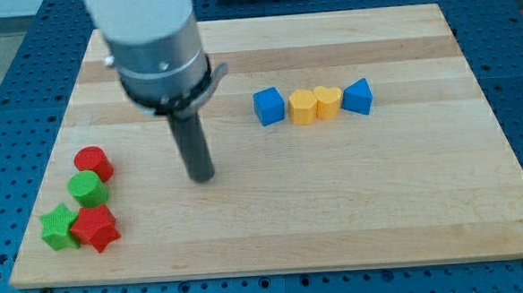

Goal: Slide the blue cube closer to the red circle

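The blue cube (268, 106) lies about midway across the board, at the left end of a row of blocks. The red circle (93, 163) lies near the board's left edge. My tip (203, 177) rests on the board between them, below and to the left of the blue cube, well right of the red circle, touching neither.
Right of the blue cube in the same row lie a yellow hexagon (302, 107), a yellow heart (328, 101) and a blue triangle (358, 96). Below the red circle lie a green circle (87, 188), a green star (58, 226) and a red star (95, 228). The wooden board (336, 205) bears them all.
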`<state>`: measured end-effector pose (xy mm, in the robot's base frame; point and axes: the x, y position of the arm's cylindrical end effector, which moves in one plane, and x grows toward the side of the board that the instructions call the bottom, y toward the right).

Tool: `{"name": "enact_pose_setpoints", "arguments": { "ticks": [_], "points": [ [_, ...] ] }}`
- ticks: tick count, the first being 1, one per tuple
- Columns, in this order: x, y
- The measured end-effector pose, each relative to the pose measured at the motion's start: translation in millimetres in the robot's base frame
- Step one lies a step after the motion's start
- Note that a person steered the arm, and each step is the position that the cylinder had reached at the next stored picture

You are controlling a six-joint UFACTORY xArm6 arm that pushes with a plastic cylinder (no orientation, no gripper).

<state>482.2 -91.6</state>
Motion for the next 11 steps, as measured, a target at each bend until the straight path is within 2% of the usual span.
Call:
{"name": "enact_pose_setpoints", "arguments": {
  "ticks": [2,3,4,5,8,9,10,11],
  "points": [
    [-111.7,-34.1],
    [-159.6,24.6],
    [-162.5,104.4],
    [-138.6,115.4],
    [-63.3,74.3],
    [-62.9,102.9],
    [-35.6,108.2],
    [-7.1,59.8]
  ]
}}
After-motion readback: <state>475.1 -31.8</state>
